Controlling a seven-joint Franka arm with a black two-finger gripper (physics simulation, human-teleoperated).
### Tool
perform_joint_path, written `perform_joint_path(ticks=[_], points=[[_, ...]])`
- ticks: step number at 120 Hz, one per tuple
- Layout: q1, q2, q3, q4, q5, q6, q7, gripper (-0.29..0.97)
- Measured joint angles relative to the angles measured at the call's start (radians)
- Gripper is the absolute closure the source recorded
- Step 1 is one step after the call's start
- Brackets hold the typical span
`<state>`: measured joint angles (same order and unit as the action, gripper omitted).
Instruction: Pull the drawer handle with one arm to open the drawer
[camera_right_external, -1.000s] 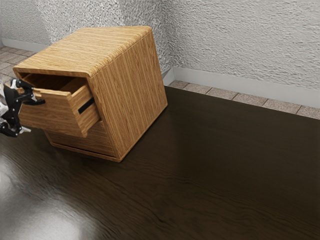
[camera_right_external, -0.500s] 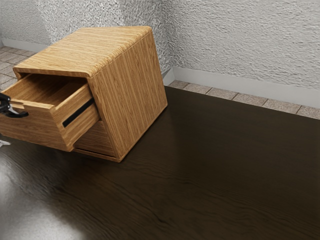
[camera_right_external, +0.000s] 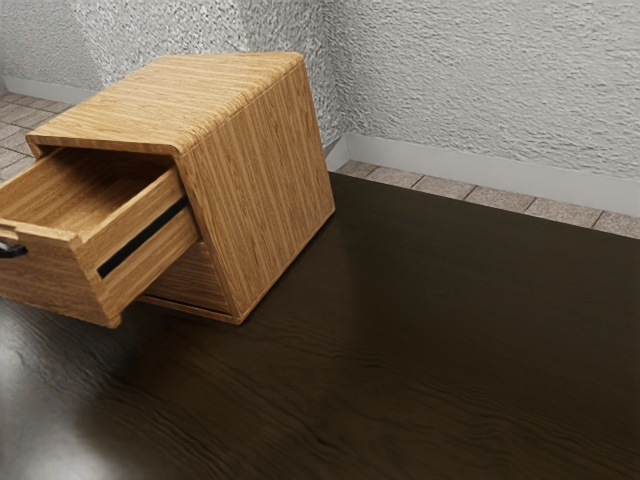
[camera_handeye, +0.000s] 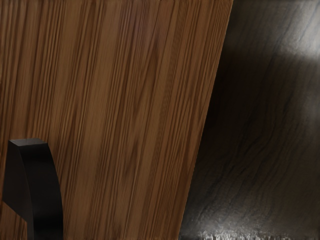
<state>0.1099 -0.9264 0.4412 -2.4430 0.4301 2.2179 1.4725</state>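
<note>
A light wooden cabinet (camera_right_external: 250, 170) stands tilted on the dark table (camera_right_external: 430, 330). Its top drawer (camera_right_external: 90, 225) is pulled far out toward the exterior view's left, and its inside is bare. A black rail (camera_right_external: 140, 238) runs along the drawer's side. A small black piece (camera_right_external: 8, 250) shows at the drawer's front, at the view's left edge; I cannot tell whether it is the handle or part of my gripper. In the wrist view the drawer front (camera_handeye: 115, 115) is very close, with the curved black handle (camera_handeye: 32, 190) just under my hand.
The lower drawer front (camera_right_external: 190, 285) sits flush in the cabinet. A rough white wall (camera_right_external: 480, 70) and a tiled strip (camera_right_external: 500, 195) run behind the table. The glossy dark tabletop (camera_handeye: 260, 140) stretches wide to the exterior view's right.
The top drawer has slid further out toward the exterior view's left. My arm has drawn back with it past the view's left edge.
</note>
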Motion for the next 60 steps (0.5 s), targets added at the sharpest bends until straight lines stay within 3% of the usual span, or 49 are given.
perform_joint_path(ticks=[46,60], points=[[0.060,-0.118,-0.005,-0.079,-0.004,-0.049,0.014,-0.01],[0.076,-0.137,-0.007,-0.083,-0.012,-0.067,0.019,0.11]])
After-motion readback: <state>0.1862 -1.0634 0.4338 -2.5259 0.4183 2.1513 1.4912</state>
